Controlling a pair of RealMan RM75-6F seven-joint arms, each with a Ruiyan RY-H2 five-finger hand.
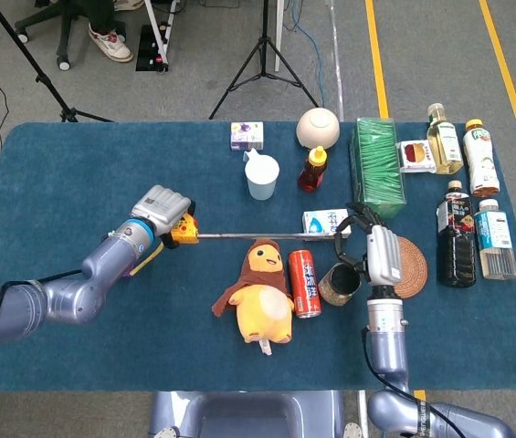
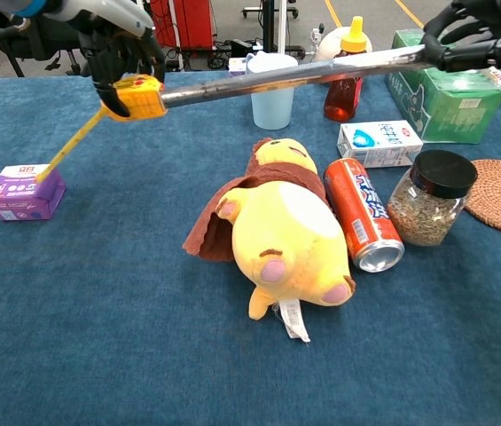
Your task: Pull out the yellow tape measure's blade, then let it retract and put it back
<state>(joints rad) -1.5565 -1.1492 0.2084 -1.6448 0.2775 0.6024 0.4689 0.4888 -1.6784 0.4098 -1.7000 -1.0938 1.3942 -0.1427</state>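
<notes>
The left robot hand [image 1: 163, 206] grips the tape measure [image 1: 184, 232] above the tabletop [image 1: 75, 164] while the right robot hand [image 1: 363, 251] pinches the blade [image 1: 258, 237] tip, so the pull-out looks done, with retracting and setting down left
</notes>
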